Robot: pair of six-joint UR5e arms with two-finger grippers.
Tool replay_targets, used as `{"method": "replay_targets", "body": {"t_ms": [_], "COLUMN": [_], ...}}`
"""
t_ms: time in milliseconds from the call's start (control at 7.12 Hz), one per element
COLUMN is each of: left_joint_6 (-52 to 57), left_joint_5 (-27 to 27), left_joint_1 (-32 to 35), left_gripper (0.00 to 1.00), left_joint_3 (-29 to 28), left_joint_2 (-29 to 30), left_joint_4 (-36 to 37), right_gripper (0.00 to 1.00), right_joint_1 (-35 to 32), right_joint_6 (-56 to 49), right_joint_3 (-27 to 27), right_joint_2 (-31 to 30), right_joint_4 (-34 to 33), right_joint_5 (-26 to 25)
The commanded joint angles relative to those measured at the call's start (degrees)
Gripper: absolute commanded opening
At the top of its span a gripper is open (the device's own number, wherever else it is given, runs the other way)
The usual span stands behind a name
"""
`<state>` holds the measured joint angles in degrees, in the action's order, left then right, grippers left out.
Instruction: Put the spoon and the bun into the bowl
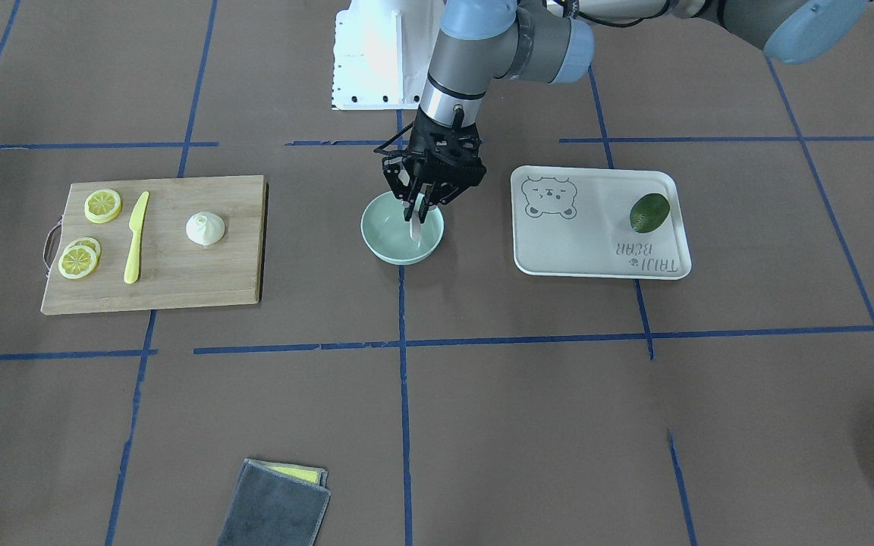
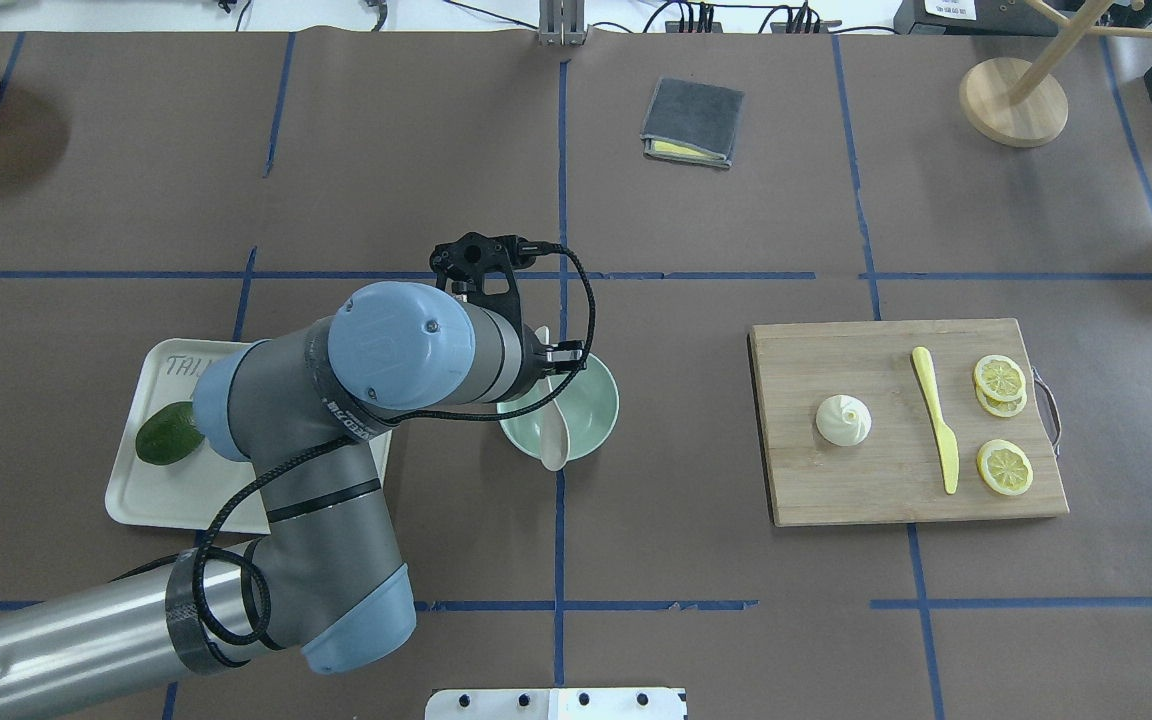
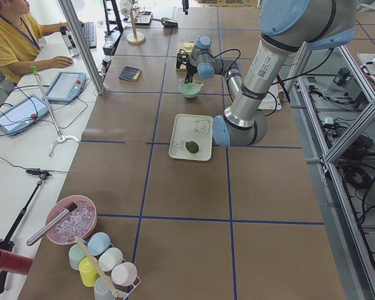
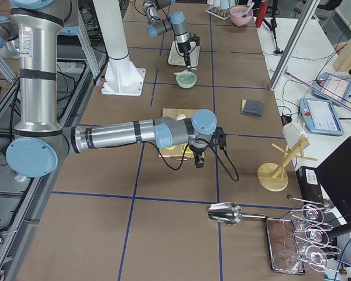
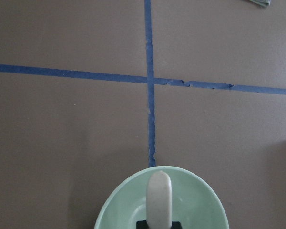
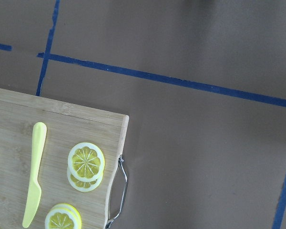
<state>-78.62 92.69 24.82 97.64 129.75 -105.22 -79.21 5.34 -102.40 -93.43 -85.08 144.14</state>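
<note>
The pale mint-green bowl (image 1: pixel 378 244) stands at the table's middle; it also shows in the overhead view (image 2: pixel 600 400) and the left wrist view (image 5: pixel 118 202). My left gripper (image 1: pixel 416 209) hangs over the bowl, shut on the handle of the white spoon (image 1: pixel 415 226), whose scoop is over the bowl's rim. The white pleated bun (image 1: pixel 205 228) (image 2: pixel 843 420) sits on the wooden cutting board (image 1: pixel 179 277). My right gripper (image 4: pixel 199 159) hovers by the board's handle end; it is open.
On the board lie a yellow plastic knife (image 1: pixel 136 236) and lemon slices (image 1: pixel 102 205). A white bear tray (image 1: pixel 596 246) holds a dark green avocado (image 1: pixel 649 212). A folded grey cloth (image 1: pixel 274 504) lies toward the operators' side. A wooden stand (image 2: pixel 1013 100) is at the operators' edge.
</note>
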Motion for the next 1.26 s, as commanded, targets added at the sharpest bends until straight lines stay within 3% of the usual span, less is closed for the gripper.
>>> {"method": "replay_targets", "body": {"t_ms": [0, 140, 281, 562, 983, 1124], "left_joint_6": [-1.37, -1.45, -1.10, -1.45, 1.51, 5.89], "left_joint_5": [-5.03, -5.15, -5.15, -5.15, -4.36, 0.17], "left_joint_1": [-0.21, -0.21, -0.12, 0.41, 4.52, 7.15], "left_gripper": [0.00, 0.20, 0.71, 0.84, 0.83, 0.83], "left_joint_3": [-0.96, -0.70, -0.70, -0.18, 7.36, 7.82], "left_joint_2": [-0.02, 0.07, -0.19, -1.15, -8.70, -9.85], "left_joint_4": [-1.22, -1.22, -1.31, -1.22, -1.04, -0.87], "right_gripper": [1.00, 1.00, 1.00, 1.00, 1.00, 1.00], "right_joint_1": [0.02, 0.10, 0.28, 2.38, 10.96, 16.22], "right_joint_6": [0.02, 0.11, 0.11, 4.47, 21.04, 29.73], "right_joint_3": [0.01, -0.08, 0.01, -0.16, -5.76, -7.53], "right_joint_2": [0.00, 0.00, 0.00, 1.66, 4.56, 4.66], "right_joint_4": [0.00, 0.00, 0.00, 0.09, 0.61, 7.92], "right_joint_5": [0.00, 0.00, -0.09, -0.09, -1.75, -7.59]}}
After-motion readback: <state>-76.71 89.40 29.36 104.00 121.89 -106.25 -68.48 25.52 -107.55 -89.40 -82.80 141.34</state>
